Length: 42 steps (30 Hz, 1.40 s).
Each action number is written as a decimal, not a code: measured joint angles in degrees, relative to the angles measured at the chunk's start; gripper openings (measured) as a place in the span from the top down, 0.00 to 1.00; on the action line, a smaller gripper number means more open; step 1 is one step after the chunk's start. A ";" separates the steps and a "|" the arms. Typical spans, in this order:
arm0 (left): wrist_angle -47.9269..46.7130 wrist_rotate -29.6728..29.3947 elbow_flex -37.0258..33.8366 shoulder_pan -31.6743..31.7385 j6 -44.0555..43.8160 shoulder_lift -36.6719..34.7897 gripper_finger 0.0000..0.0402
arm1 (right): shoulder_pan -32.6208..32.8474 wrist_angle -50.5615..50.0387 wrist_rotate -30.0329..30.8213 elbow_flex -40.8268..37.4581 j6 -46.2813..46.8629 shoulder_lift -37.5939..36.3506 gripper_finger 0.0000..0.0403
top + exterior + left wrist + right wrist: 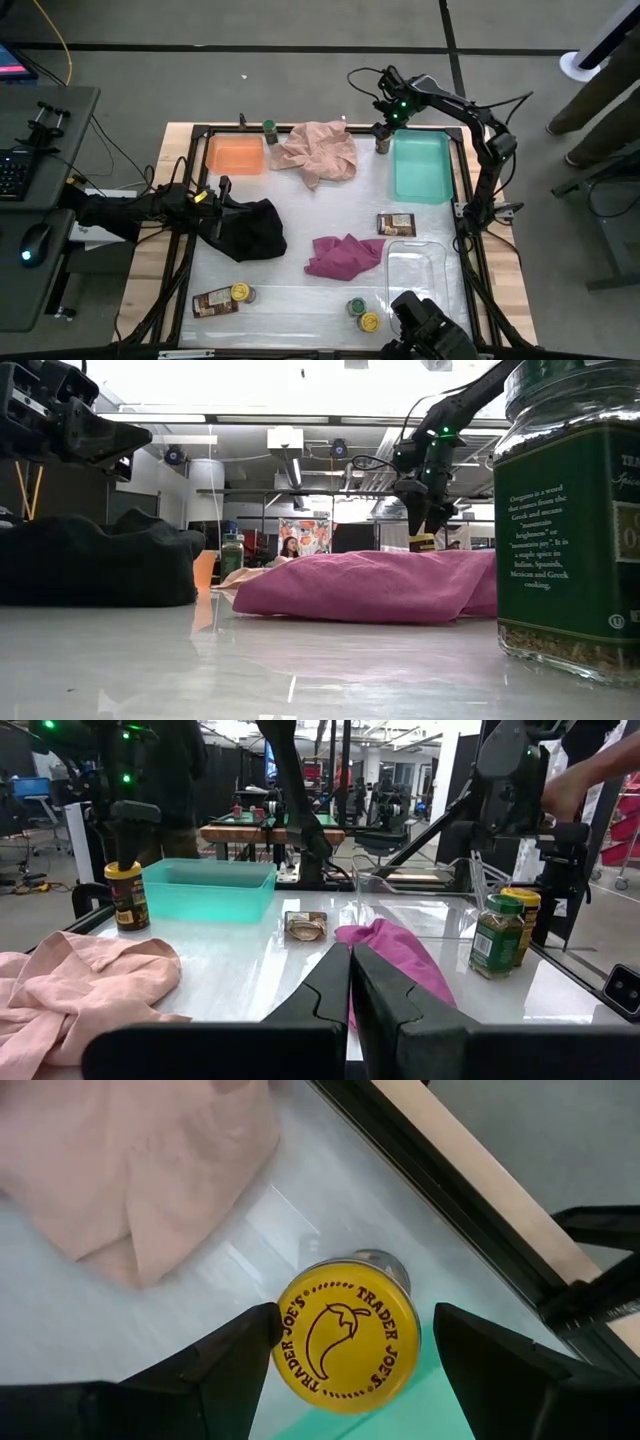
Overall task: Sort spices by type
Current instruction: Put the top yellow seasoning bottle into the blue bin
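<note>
1. Standing at the upper middle of the high view, beside the teal tray (pixel 421 167), the yellow-lidded jar (pixel 346 1334) sits between the right pincer's (pixel 350 1342) spread fingers.
2. Left pincer (pixel 351 982), fingers together, hovers near the black cloth (pixel 248 229).

In the low view the green-lid jar (pixel 572 510) is cut off at the right edge. The magenta cloth (pixel 370 586) hides most of the yellow-lid jar (pixel 424 542). From above, the packets' (pixel 396 224) print is too small to read.

overhead looking down, low level across table (pixel 300 670), 2 wrist close-ups
</note>
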 joint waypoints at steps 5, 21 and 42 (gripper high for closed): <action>-0.02 0.01 0.00 -0.01 0.00 0.00 1.00 | -0.06 -0.01 0.39 0.00 -0.73 0.00 0.32; 0.00 0.00 0.01 -0.02 0.02 0.00 1.00 | -0.50 -4.37 0.48 5.38 -1.90 0.28 0.32; -0.01 0.00 0.00 -0.02 0.02 0.00 1.00 | 1.51 -5.21 3.68 2.86 -0.33 1.34 0.32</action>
